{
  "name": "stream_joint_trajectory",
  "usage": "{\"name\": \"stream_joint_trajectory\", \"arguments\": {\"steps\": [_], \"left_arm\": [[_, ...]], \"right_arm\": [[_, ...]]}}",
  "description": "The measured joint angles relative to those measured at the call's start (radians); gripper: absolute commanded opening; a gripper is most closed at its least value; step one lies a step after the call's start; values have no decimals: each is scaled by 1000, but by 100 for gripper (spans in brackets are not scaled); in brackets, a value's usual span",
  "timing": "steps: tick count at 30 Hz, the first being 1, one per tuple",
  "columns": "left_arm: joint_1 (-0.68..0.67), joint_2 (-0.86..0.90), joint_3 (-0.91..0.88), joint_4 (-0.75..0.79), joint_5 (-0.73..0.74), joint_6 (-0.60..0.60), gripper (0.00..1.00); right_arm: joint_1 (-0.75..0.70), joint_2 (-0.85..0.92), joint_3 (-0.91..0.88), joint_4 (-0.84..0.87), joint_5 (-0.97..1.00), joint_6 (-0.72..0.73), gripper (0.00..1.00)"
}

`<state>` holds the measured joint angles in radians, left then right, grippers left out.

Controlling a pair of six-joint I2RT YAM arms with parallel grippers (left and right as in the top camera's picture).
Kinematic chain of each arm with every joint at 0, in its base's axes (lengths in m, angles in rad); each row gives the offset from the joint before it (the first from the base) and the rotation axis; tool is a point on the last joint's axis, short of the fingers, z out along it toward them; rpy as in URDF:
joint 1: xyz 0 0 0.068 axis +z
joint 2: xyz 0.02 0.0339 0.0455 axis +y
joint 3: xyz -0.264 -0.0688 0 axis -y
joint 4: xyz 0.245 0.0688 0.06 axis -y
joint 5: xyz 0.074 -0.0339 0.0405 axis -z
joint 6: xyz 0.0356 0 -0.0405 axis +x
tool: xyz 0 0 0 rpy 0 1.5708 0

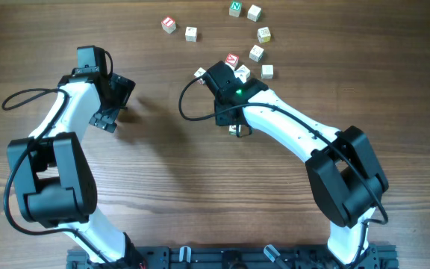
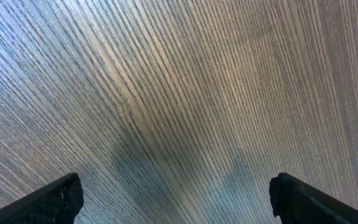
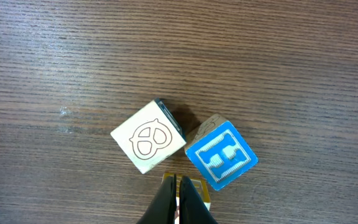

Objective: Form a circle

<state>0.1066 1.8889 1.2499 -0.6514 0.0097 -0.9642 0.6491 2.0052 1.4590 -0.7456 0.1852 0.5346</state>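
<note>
Several small pale wooden cubes, the circle's pieces, lie in a loose arc at the back of the table, among them a red-letter cube (image 1: 169, 24), a green-letter cube (image 1: 235, 8) and a plain-faced cube (image 1: 267, 71). My right gripper (image 1: 235, 127) (image 3: 179, 182) is shut, its tips resting over a yellow-edged cube (image 3: 197, 188). Just beyond the tips sit a pale cube with a pretzel drawing (image 3: 148, 137) and a blue H cube (image 3: 221, 155), touching at a corner. My left gripper (image 1: 114, 101) (image 2: 176, 199) hangs open over bare wood at the left, far from any cube.
The brown wood-grain table (image 1: 155, 187) fills all views. A black rail (image 1: 230, 258) runs along the front edge between the two arm bases. The right arm's body hides part of the cubes near its wrist (image 1: 230, 84).
</note>
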Motion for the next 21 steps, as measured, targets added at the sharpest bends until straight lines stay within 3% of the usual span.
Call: {"name": "stream_joint_trajectory", "arguments": {"steps": [21], "left_arm": [[0, 0, 0, 0, 0, 0, 100]], "right_arm": [[0, 0, -47, 61, 0, -2, 5]]}}
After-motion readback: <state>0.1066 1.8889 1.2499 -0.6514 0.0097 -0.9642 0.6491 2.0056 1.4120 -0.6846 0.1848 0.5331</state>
